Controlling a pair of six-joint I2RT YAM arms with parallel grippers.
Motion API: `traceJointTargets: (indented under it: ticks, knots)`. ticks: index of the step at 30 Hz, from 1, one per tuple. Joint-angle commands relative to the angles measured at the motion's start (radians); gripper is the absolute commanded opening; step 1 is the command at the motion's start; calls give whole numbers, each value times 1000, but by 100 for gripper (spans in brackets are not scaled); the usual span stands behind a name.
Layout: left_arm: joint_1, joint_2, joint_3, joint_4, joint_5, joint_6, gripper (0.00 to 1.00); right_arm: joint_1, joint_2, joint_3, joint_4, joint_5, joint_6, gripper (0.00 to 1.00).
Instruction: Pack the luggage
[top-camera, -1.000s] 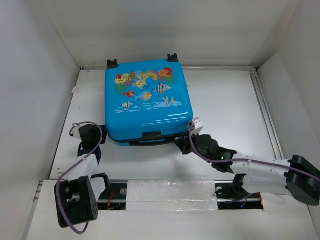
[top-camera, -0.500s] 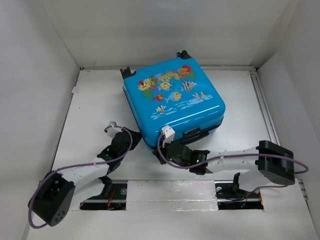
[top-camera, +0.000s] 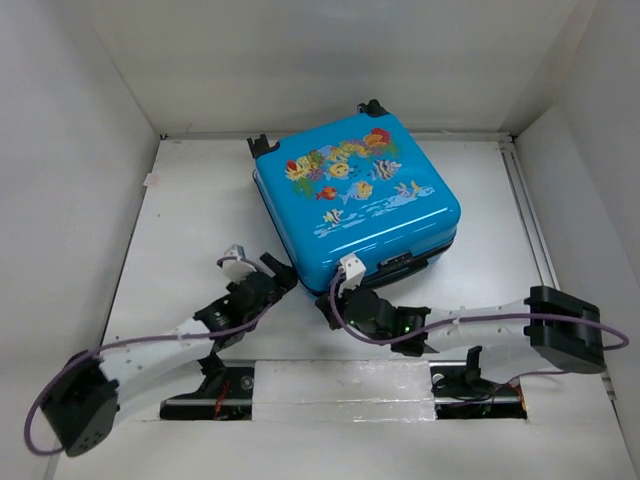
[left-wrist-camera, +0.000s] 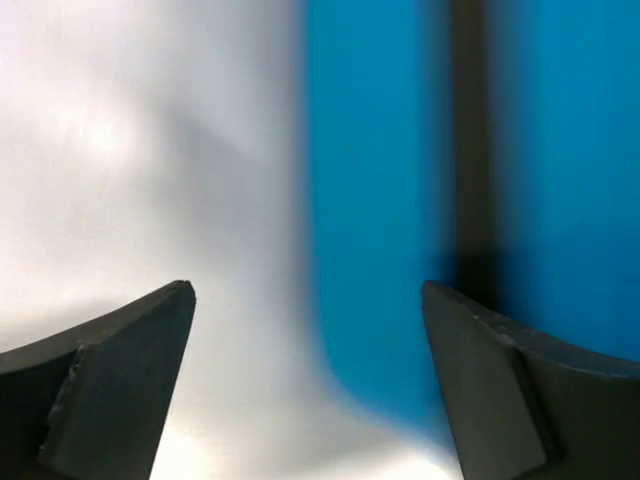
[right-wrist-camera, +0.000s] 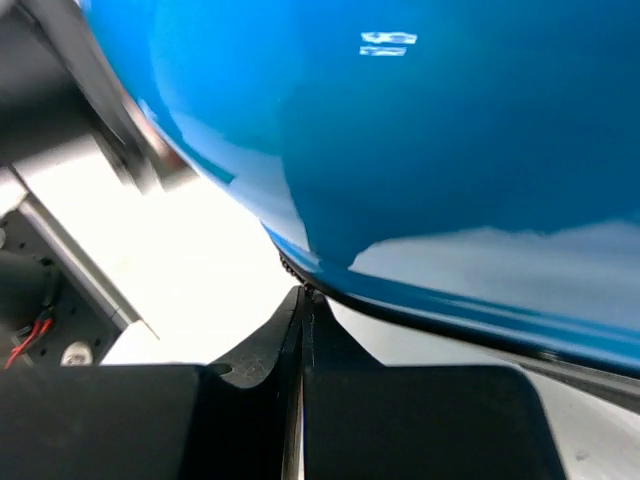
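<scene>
The luggage (top-camera: 355, 200), a glossy blue hard-shell case with a fish print, lies shut and turned at an angle on the white table, wheels toward the back. My left gripper (top-camera: 280, 275) stands open just off its near-left side. In the left wrist view the blue shell (left-wrist-camera: 380, 150) with its dark seam fills the right half, and nothing sits between the open left gripper (left-wrist-camera: 305, 290) fingers. My right gripper (top-camera: 326, 303) is shut at the case's near corner. In the right wrist view the right gripper's (right-wrist-camera: 303, 292) closed tips touch the zipper line under the shell (right-wrist-camera: 400, 130).
White walls enclose the table (top-camera: 200, 220) on three sides. A taped mounting rail (top-camera: 340, 385) runs along the near edge between the arm bases. A small white tag (top-camera: 150, 180) lies at the far left. Purple cables loop off both arms.
The luggage has turned and slid to the right. My left arm swung in to its near-left side and opened its jaws. The shut right gripper travelled left along the front edge.
</scene>
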Motion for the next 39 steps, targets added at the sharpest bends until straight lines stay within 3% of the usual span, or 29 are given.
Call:
traceJointTargets:
  ticks: [1,5,6,9,10,12,15,19,32,39]
  knots:
    - [92,-197,53,98,-39,14,95,49,-37,-28,49,-98,36,0]
    - [338,-230,94,232,82,52,100,49,-46,-28,27,-129,36,0]
    - [443,-152,164,260,170,62,100,49,-46,-37,27,-138,36,0]
    - [589,32,334,323,341,46,100,58,-55,-61,27,-138,54,0]
    - [681,177,381,334,460,10,100,58,-55,-61,27,-148,54,0]
    - [764,375,496,393,592,-29,100,58,-66,-71,27,-158,54,0]
    - [789,526,622,415,627,-50,100,67,-66,-80,18,-158,63,0]
    - [814,761,875,355,772,-41,100,67,-66,-80,18,-158,63,0]
    - [840,1046,935,714,924,-282,100,67,-44,-90,29,-178,77,0]
    - [800,1106,955,873,915,-388,97,67,-53,-132,49,-187,126,0]
